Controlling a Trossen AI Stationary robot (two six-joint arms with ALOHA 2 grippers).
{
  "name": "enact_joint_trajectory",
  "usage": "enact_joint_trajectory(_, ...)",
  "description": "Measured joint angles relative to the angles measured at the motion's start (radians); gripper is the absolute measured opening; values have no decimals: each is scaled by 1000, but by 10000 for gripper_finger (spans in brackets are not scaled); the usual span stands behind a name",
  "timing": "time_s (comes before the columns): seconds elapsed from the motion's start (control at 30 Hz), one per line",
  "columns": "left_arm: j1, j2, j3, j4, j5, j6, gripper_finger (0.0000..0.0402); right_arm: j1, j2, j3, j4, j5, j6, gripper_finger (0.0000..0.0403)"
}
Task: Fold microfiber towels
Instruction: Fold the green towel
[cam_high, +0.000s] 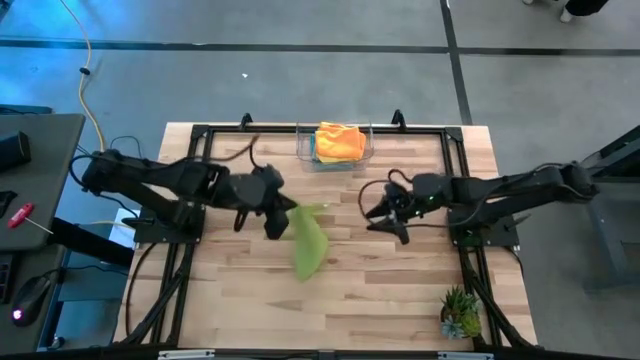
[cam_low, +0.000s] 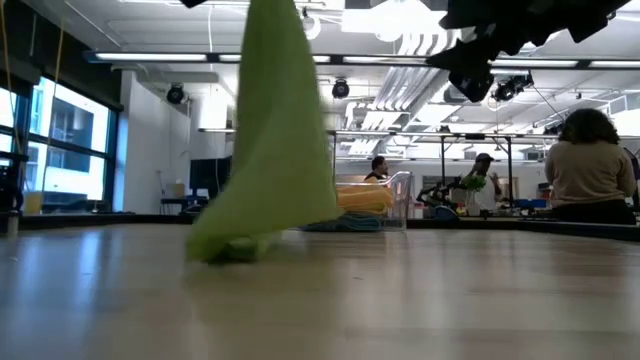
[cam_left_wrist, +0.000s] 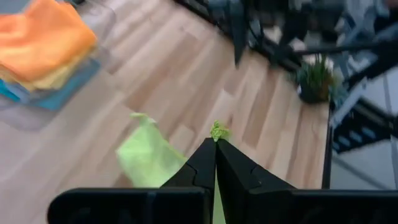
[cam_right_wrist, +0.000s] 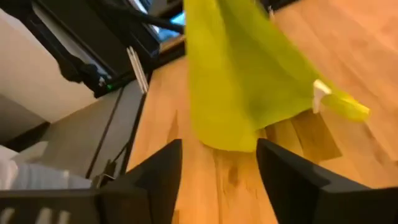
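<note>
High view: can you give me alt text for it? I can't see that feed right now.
Seen from above, the left hand holds a lime green towel by one corner, its free end trailing onto the wooden table. The right hand waits open beside it, empty. A clear bin at the far edge holds the orange towel; a small plant sits at the near right.

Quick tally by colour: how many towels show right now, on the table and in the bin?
Lime green towel, hanging from the left gripper: 1
Orange towel, top of the stack in the clear bin: 1
Yellow towel, under the orange: 1
Teal blue towel, lowest visible: 1
Total: 4. No grey one shows.
</note>
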Motion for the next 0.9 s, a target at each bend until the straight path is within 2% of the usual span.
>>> enact_joint_trajectory(0.1,34,0,20,3,0,26,0,34,69,0,47,41,-2,218)
enact_joint_trajectory(0.23,64,0,29,15,11,66,0,33,169,0,165,37,-9,225)
enact_joint_trajectory(0.5,80,0,30,23,90,131,0,-36,406,6,425,-62,-52,225)
enact_joint_trajectory(0.6,79,0,30,25,108,132,0,-69,468,45,450,-92,-65,225)
enact_joint_trajectory(0.73,106,0,35,55,111,164,0,-109,472,112,374,-161,-90,225)
enact_joint_trajectory(0.9,199,-2,98,69,96,285,0,-162,356,186,128,-182,-152,216)
